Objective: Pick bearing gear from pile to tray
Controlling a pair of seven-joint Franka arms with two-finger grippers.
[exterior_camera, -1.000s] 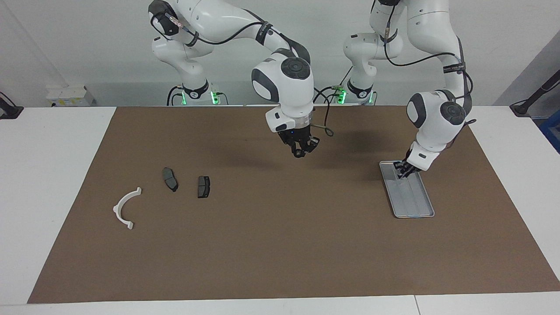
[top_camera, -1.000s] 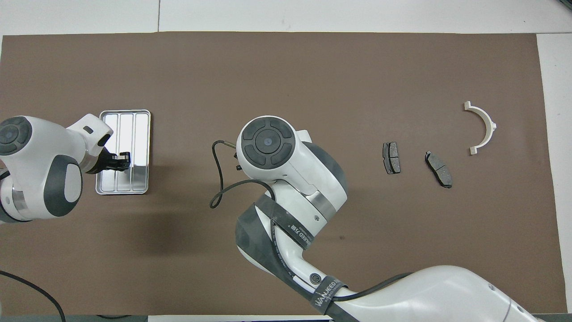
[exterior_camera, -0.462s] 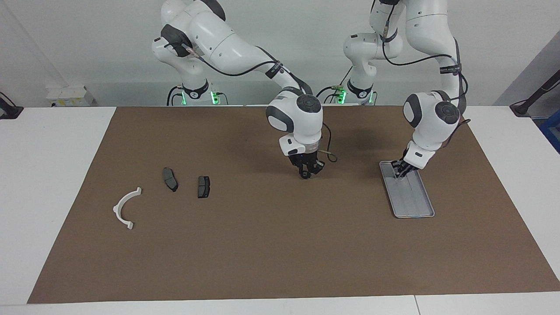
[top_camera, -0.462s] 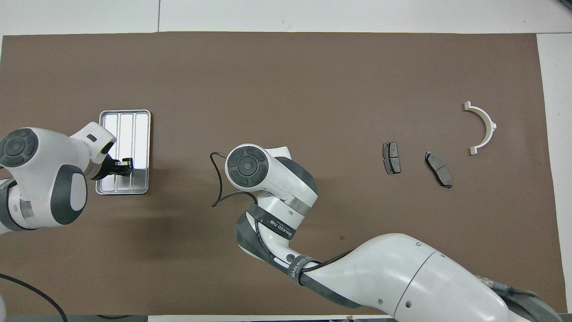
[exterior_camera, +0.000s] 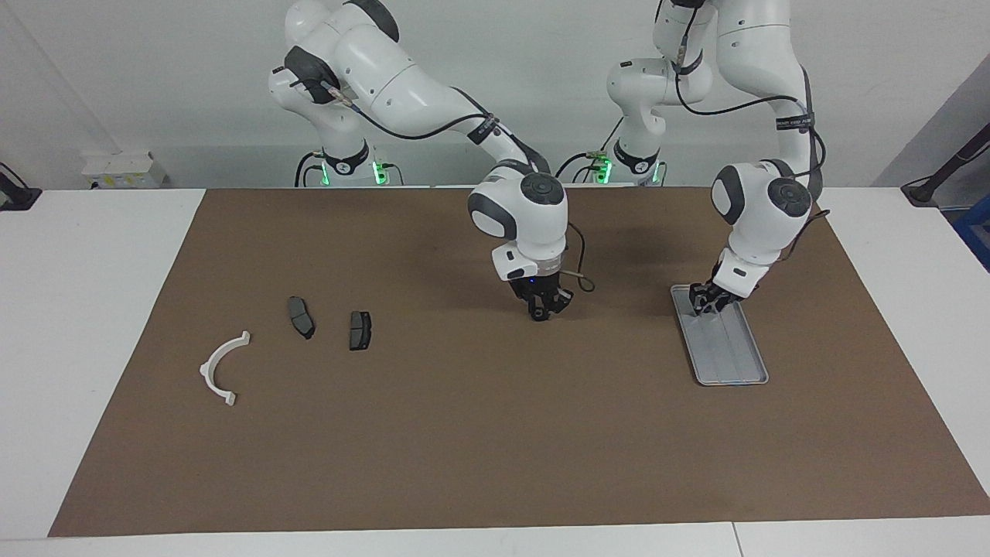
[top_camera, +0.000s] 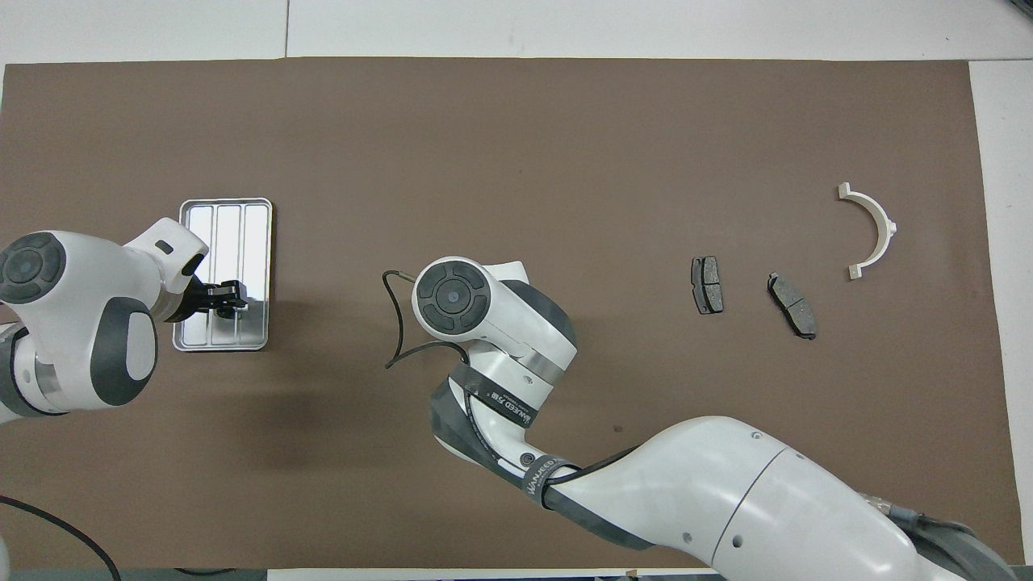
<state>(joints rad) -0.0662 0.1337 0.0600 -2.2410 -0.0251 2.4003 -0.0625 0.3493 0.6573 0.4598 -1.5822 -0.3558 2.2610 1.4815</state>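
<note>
Left claw low over the tray, at the end nearer to the robots, pointing almost straight down. Open or shut: cannot tell. Whether anything is held or touching the tray floor: cannot tell either. Seen from above, dark tips over the ridged floor of the tray, just inside the rim.

Right claw pointing straight down over bare brown mat around the middle of the worktop, close above the mat, well apart from both the tray and the loose parts. Open or shut: cannot tell. Hidden under its own wrist in the overhead view.

Tray flat on the mat toward the left arm's end of the worktop, long sides running away from the robots.

Pile toward the right arm's end, spread out on the mat: two dark grey brake pads side by side but apart, and a white half-ring bracket lying flat, farther from the robots than the pads and closest to that end. Same parts from above: pads, bracket.

Bearing gear itself: not made out anywhere, neither among the pile nor in the tray.
</note>
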